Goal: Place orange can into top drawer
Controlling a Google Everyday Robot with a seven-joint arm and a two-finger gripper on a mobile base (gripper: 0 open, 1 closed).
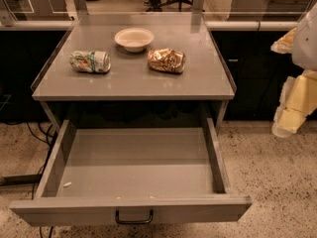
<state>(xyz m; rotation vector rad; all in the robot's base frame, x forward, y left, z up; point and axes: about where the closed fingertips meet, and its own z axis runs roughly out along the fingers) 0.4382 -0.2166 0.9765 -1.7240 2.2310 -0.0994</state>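
Note:
The orange can point(166, 60), dented, shiny orange-gold with brownish markings, lies on its side on the grey cabinet top point(133, 81), right of centre. The top drawer point(133, 162) below is pulled fully out, wide and shallow, holding only a few crumbs, with a small dark bar handle point(133, 217) on its front panel. My gripper point(292, 108), cream-coloured, hangs at the right edge of the view, well right of the cabinet and apart from the can.
A white-green can with orange marks point(89, 61) lies on its side at the left of the top. A white bowl point(134, 38) stands behind the cans. A glass rail and office chairs are behind. Speckled floor surrounds the drawer.

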